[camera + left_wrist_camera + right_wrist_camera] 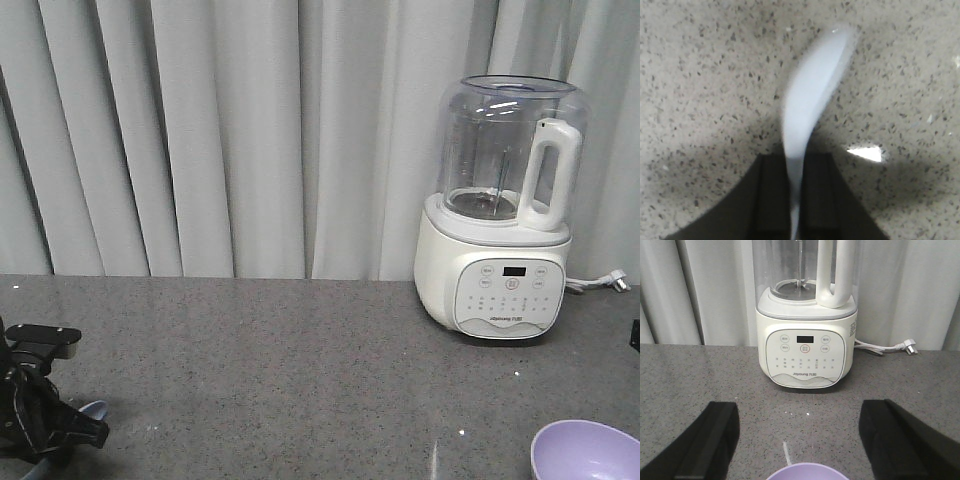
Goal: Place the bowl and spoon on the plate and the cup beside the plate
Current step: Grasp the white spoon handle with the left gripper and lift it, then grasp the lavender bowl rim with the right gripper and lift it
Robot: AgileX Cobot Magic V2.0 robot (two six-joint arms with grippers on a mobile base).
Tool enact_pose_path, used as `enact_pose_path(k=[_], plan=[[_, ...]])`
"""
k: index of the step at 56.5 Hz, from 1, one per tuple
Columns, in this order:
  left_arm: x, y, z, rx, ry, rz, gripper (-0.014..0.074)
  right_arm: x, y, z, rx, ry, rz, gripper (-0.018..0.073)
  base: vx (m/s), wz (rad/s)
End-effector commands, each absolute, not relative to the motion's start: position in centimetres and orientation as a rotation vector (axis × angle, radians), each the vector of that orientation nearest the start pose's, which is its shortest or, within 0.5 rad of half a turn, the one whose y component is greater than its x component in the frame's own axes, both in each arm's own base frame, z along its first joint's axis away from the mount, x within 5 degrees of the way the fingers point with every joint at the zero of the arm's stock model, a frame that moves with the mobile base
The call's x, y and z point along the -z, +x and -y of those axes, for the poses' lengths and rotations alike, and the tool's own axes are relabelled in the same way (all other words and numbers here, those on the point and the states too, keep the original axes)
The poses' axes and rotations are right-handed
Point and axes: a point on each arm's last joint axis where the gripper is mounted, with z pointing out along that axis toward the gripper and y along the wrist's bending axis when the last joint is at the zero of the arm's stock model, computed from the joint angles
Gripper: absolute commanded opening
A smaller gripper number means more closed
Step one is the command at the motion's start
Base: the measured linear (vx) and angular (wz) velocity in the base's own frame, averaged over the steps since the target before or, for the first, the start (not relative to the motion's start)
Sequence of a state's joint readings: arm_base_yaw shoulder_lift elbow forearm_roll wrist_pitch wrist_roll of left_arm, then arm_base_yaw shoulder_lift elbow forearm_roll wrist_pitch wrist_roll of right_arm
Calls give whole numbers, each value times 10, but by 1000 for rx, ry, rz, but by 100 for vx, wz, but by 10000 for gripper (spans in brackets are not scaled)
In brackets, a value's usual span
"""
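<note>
Spoon step: the left gripper [796, 167] clamps the short pale blue-white spoon [812, 95] over the speckled grey counter [700, 75]. Next, carry it to the plate (unseen). The right gripper [799, 415] gapes wide near the round lavender bowl [802, 473].

The only legible wording is the brand "Joyoung", followed by two Chinese characters, printed low on the control panel [806, 360] of the white blender [806, 315]. The same mark shows in the front-facing view but is too small to read. The captions on the round buttons [785, 339] and the rows of tiny labels below them are too small to make out.
</note>
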State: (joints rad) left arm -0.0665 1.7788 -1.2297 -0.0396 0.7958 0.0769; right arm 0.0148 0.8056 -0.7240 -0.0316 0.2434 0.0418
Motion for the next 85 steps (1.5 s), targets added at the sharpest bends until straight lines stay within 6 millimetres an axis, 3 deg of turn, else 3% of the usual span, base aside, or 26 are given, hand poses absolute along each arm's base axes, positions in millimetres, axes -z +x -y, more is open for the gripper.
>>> enact_pose_path(k=[1,7,16,26,35,43,55,66,79,85], plan=[[-226,354,25,38,173,-2819,-8,-375,172,-2,5,-17,-1691,543,0,0],[-245,349,28,91,138,-2758,-7,-374,172,-2,6,-17,-1700,543,0,0],[-301,326,30,143,123,-2570,-6,-371,171,-1,16,-22,-1749,543,0,0],[-374,278,30,183,138,-2299,-3,-376,174,2,25,24,-1948,543,0,0],[-412,239,27,177,142,-2152,-3,-379,195,11,102,158,-2173,543,0,0],[-422,223,27,177,146,-2119,-3,-366,218,19,202,208,-2335,542,0,0],[-423,219,27,182,150,-2132,-3,-325,246,56,176,357,-2524,525,0,0],[-423,220,27,191,147,-2128,-3,-292,272,59,-29,347,-2628,510,0,0],[-423,220,27,191,146,-2127,-3,-260,292,63,-50,362,-2706,506,0,0],[-423,220,27,191,146,-2127,-3,-246,299,65,-50,351,-2739,459,0,0]])
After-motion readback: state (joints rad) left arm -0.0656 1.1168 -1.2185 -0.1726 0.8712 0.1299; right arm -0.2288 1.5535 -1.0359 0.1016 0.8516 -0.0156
